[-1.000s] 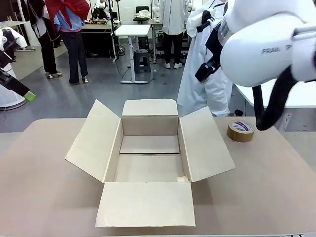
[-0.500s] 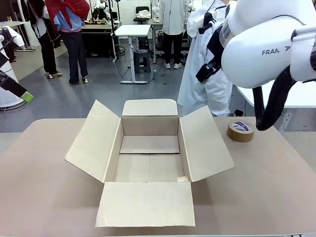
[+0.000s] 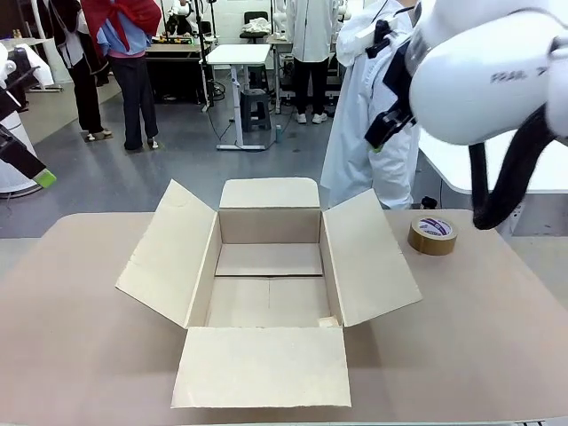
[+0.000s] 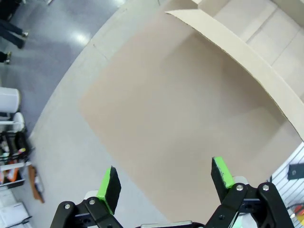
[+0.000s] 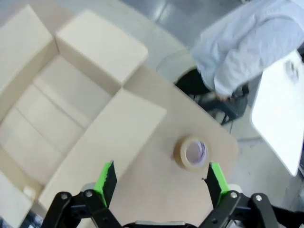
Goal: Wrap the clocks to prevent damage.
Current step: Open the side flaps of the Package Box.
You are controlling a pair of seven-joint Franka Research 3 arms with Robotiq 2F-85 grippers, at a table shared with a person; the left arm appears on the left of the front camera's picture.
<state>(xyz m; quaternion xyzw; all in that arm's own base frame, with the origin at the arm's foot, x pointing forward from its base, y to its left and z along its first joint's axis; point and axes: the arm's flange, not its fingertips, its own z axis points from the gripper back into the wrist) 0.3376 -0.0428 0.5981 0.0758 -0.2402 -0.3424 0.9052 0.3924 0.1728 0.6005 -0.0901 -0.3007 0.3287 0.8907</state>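
The clocks are out of view. An open cardboard box [image 3: 266, 275] sits mid-table with all its flaps spread and nothing inside; from above, the right wrist view shows the box [image 5: 61, 99] too. My left gripper [image 4: 166, 180] hangs open over bare table [image 4: 166, 109] beside a box flap [image 4: 247, 52]. In the front view one green-tipped finger [image 3: 42, 178] of it shows at the far left. High above the table's right part, my right gripper [image 5: 160, 178] is open and holds nothing. The right arm's white body [image 3: 488, 71] looms at top right.
A brown tape roll [image 3: 432, 235] lies flat on the table right of the box, also seen as the roll [image 5: 192, 153] below my right gripper. A person in a white coat [image 3: 368, 133] stands past the table's far right edge. Other people stand farther back.
The right arm has shifted a little to the right. The left gripper's finger has edged left. Box and tape roll have not moved.
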